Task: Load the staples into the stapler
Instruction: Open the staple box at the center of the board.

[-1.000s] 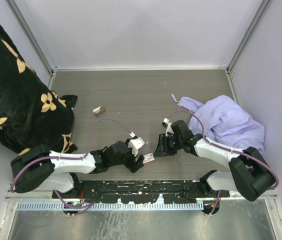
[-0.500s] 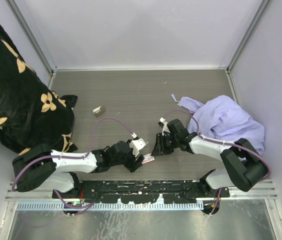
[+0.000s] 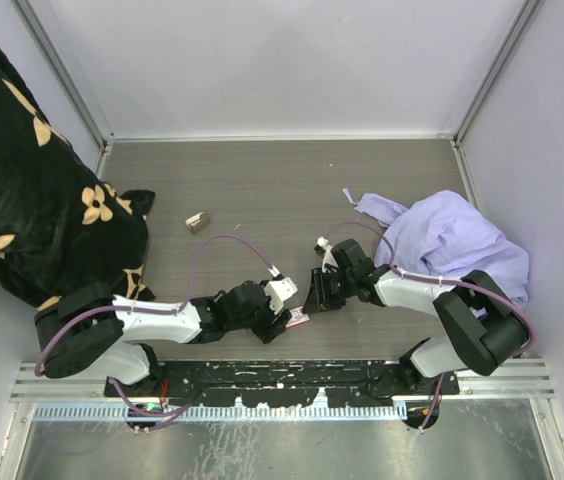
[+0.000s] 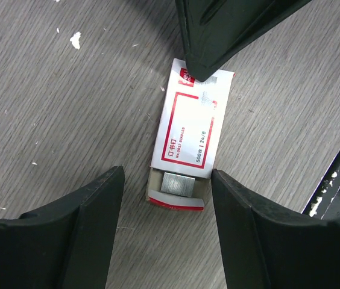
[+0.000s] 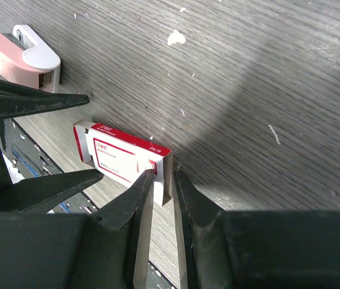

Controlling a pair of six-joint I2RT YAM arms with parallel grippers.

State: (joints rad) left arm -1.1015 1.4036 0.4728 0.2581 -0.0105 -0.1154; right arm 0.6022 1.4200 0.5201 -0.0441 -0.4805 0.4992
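Left gripper: jaws stand open, nothing held. The two fingers sit astride the near end of the staples. There is a clear gap of bare table on one side. On the other side the finger is just beside the box edge; contact there cannot be determined.

The staples are a flat red-and-white printed box lying flat on the table. Its near end is between the left jaws and its far end runs away from them. At the near end the inner tray is slid partly out, exposing a grey metal strip.

Right gripper: jaws are set to a narrow gap. They straddle the end wall of the box opposite the tray opening, one tip over the printed face and the other outside the end. Whether they are pressing on it cannot be told.

Beyond the jaws, in the overhead view:
- A small tan object lies well apart from both grippers.
- A black flowered cloth is heaped out past the left gripper.
- A lilac cloth lies behind the right gripper.
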